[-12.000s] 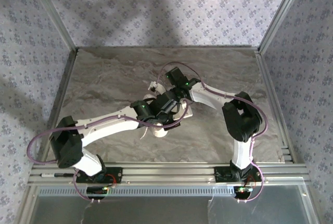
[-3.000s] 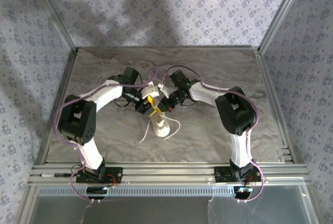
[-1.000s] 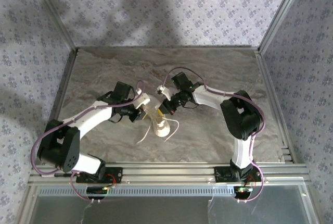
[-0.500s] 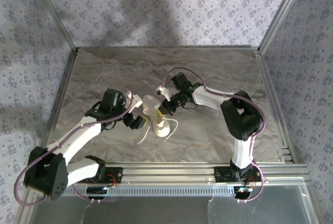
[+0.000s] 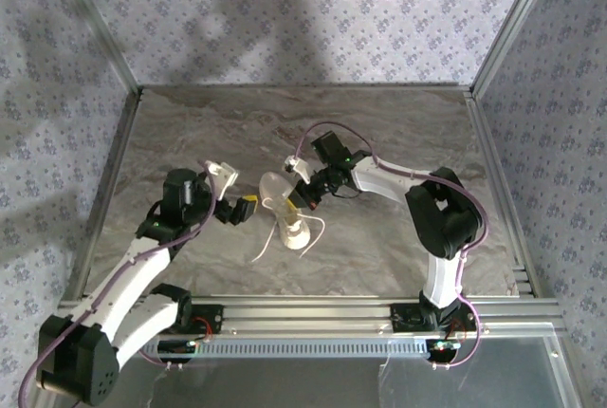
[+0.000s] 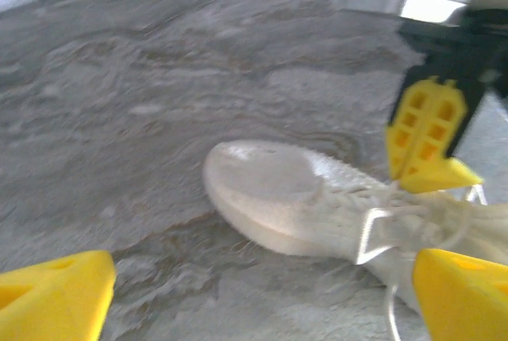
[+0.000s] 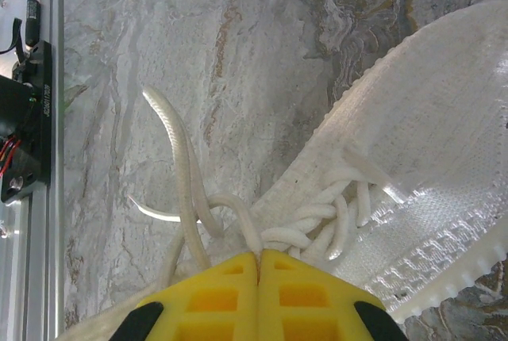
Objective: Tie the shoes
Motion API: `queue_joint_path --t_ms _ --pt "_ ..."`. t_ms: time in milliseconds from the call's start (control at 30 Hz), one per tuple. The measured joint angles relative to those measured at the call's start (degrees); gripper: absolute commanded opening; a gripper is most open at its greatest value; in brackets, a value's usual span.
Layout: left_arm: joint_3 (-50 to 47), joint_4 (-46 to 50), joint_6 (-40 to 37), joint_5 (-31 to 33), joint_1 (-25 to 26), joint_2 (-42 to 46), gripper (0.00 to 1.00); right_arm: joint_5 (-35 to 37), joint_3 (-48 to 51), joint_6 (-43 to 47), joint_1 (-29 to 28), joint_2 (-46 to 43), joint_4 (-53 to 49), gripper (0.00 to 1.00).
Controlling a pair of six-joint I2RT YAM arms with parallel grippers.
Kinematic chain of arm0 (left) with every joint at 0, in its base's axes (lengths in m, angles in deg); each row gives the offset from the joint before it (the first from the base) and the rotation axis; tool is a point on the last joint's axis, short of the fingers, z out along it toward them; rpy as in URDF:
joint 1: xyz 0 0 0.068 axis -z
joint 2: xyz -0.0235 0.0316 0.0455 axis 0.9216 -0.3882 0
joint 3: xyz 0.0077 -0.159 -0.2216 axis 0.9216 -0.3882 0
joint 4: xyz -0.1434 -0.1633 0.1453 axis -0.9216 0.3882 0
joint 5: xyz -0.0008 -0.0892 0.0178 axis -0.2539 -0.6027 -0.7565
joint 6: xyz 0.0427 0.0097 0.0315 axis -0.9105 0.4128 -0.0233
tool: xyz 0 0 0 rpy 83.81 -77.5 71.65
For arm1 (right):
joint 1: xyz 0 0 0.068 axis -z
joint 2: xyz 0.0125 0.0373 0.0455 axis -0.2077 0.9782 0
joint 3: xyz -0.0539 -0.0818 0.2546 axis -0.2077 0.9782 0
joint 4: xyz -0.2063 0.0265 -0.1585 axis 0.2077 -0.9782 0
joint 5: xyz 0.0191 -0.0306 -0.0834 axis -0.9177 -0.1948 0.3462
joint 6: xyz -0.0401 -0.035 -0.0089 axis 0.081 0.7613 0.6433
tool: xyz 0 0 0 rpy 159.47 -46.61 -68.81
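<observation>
Reaching low, left pincer (image 5: 242, 209) gaping wide beside sneaker (image 6: 270, 190) toe; right pincer (image 7: 258, 266) clamping laces (image 7: 186, 190).

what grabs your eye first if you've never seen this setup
A small white sneaker lies mid-way across the marbled grey table, its long thin laces trailing loose beside it. The right gripper has its yellow fingers shut on the laces over the shoe. The left gripper hangs open just left of the shoe, holding nothing.
</observation>
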Motion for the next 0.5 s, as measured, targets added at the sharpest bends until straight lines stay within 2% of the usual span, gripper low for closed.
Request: queue_joint_path --t_ms 133,200,300,500 --pt "3.2 -0.9 -5.4 -8.3 1.1 -8.3 0.77 0.1 0.4 0.7 0.0 -0.5 0.0 0.00" --pt "5.0 -1.2 -7.7 -10.2 2.6 -12.3 0.71 0.0 0.7 1.2 0.1 -0.6 -0.1 0.00" --pt "8.3 -1.5 -10.8 -12.0 5.3 -18.3 0.54 0.0 0.7 1.6 0.2 -0.6 -0.3 0.00" --pt "11.6 -1.9 -14.9 -11.6 8.4 -24.6 0.51 -0.3 0.7 2.2 0.6 -0.6 -0.7 0.00"
